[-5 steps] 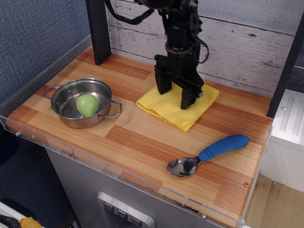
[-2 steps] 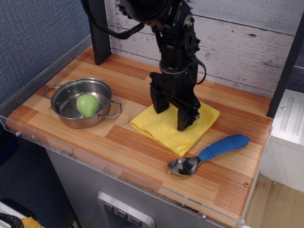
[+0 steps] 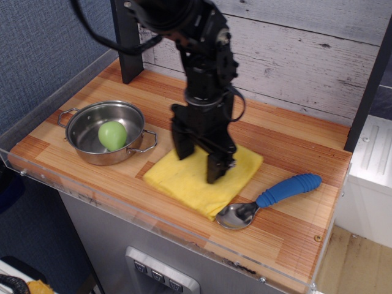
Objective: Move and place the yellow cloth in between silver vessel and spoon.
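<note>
Yellow cloth [image 3: 195,179] lies flat on the wood-grain tabletop [image 3: 294,147], directly under the claw [image 3: 198,160], spreading out to both sides of it and toward the front edge. Cloth is folded, roughly square, one corner pointing at the front edge.

Left of the claw: silver vessel [image 3: 105,132], a small steel pot w/ two wire loop handles, upright. Its near handle sits just beside the cloth's left corner, touching or not I can't tell. Inside the pot, a green round object [image 3: 113,135], prob. a fruit.

Right of the claw and nearer the front: spoon [image 3: 269,199], metal bowl toward the cloth, ribbed blue handle angling away up-right. The spoon bowl meets the cloth's front-right edge, seems to touch it or slightly overlap.

So the cloth sits between pot and spoon, close to both.

Behind the claw: whitewashed plank wall [image 3: 318,55], and a black post [image 3: 127,40] at back left. Clear plastic rim [image 3: 55,92] runs along the table's front edge.

Claw: black, pointing down, two fingers spread apart, both tips down on the cloth's top surface. Nothing clamped between them; they press on the fabric.
</note>
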